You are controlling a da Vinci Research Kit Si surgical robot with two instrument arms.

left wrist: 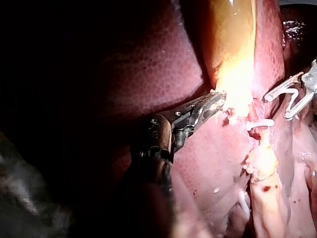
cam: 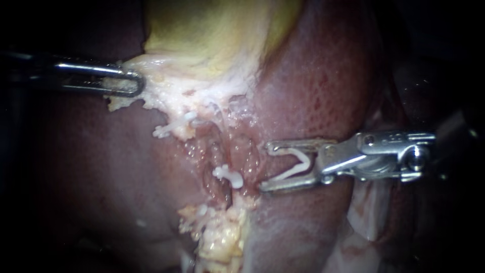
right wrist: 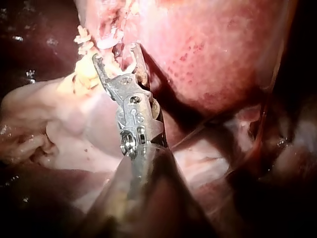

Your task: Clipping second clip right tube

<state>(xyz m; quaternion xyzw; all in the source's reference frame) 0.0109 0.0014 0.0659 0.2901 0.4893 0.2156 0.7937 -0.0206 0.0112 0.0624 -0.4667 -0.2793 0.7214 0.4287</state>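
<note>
Nearest: my right instrument, claw spread wide, both sides bearing a loaded clip, white, legs apart.
Tube: soft, wet and thin-walled, I judge, so slippery and easily torn. To be straddled crosswise, not tugged. It lies just ahead of my claw's tips, not yet between them.
Placed clip: just beyond, on the far side from my claw.
Left instrument: claw closed on pale tissue under the gallbladder.
Liver: all around.

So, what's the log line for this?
left instrument: jaws shut on pale fatty tissue | right instrument: jaws holding open white plastic clip
</note>
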